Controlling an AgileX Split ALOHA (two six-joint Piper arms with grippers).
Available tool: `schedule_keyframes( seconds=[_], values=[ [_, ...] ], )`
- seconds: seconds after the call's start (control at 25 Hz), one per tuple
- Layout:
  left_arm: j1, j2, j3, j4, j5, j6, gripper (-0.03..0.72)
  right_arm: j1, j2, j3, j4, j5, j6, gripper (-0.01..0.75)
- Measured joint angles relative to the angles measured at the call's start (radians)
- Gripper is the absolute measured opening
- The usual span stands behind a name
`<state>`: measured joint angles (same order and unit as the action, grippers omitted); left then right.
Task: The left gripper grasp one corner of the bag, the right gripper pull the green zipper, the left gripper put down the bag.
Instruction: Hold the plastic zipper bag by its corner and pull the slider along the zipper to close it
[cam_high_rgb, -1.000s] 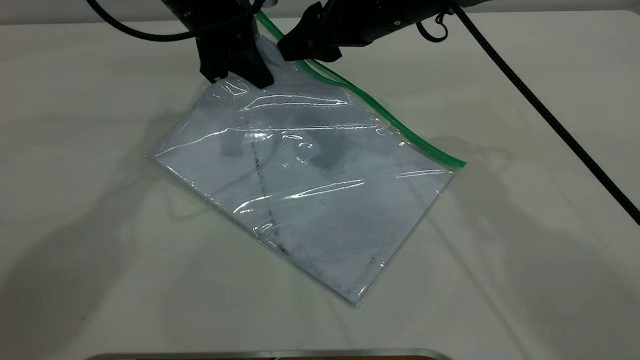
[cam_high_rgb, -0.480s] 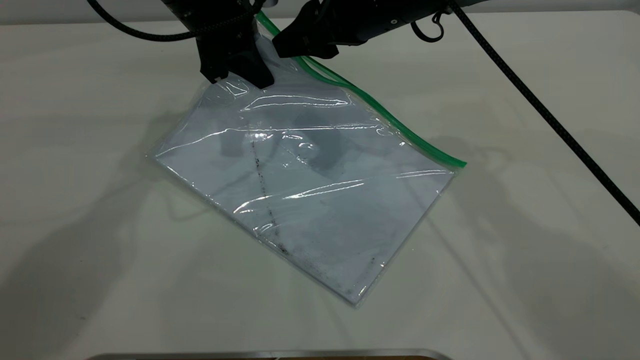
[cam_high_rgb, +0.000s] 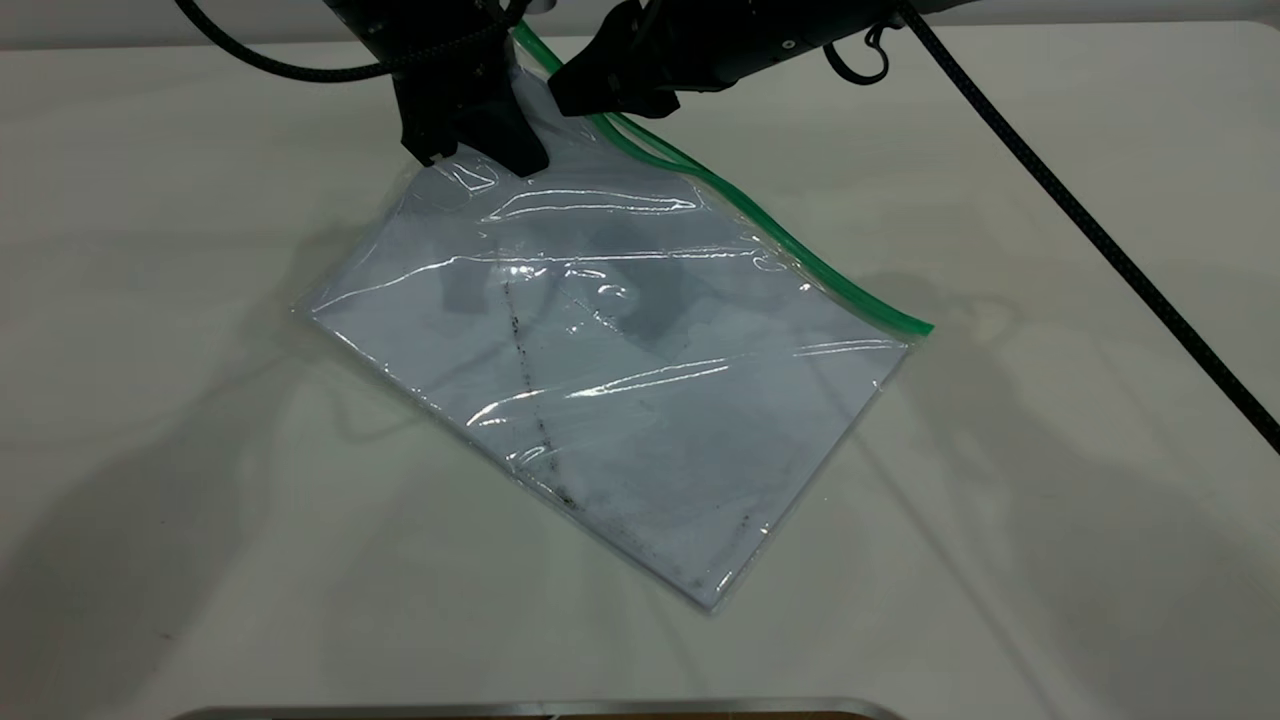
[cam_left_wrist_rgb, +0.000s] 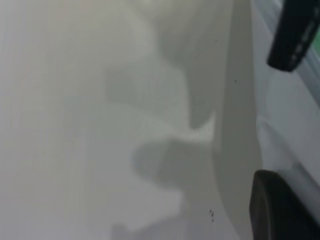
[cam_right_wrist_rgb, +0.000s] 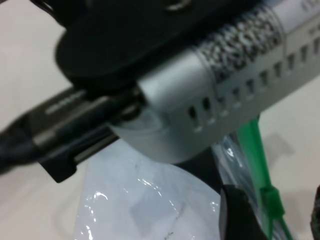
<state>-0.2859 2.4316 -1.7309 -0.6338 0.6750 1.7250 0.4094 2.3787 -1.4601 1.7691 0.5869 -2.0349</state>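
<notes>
The bag (cam_high_rgb: 620, 380) lies flat on the white table with its far corner raised. My left gripper (cam_high_rgb: 475, 150) is shut on that raised corner. In the left wrist view one of its fingers (cam_left_wrist_rgb: 280, 210) shows beside the plastic (cam_left_wrist_rgb: 285, 115). The green zipper (cam_high_rgb: 800, 260) runs along the bag's far right edge up to the held corner. My right gripper (cam_high_rgb: 565, 95) hovers at the strip's upper end, close to the left gripper. In the right wrist view it is open (cam_right_wrist_rgb: 277, 215), and the green slider tab (cam_right_wrist_rgb: 273, 200) lies between its fingers (cam_right_wrist_rgb: 240, 215).
The right arm's braided cable (cam_high_rgb: 1100, 240) crosses above the table's right side. A metal edge (cam_high_rgb: 540, 708) lies along the near border. Bare table (cam_high_rgb: 150, 400) surrounds the bag. The left arm's silver body (cam_right_wrist_rgb: 200, 90) fills much of the right wrist view.
My right gripper has shifted slightly up the green strip toward the left gripper. The bag and the left gripper have stayed still.
</notes>
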Motion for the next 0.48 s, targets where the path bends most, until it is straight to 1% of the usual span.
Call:
schedule_keyframes(
  seconds=[0.12, 0.48],
  values=[
    [0.0, 0.0, 0.0, -0.011, 0.002, 0.0, 0.075, 0.0, 0.001, 0.0, 0.0, -0.002, 0.0, 0.342],
    [0.0, 0.0, 0.0, -0.019, 0.005, 0.0, 0.075, 0.0, 0.001, 0.0, 0.0, 0.002, 0.0, 0.079]
  ],
)
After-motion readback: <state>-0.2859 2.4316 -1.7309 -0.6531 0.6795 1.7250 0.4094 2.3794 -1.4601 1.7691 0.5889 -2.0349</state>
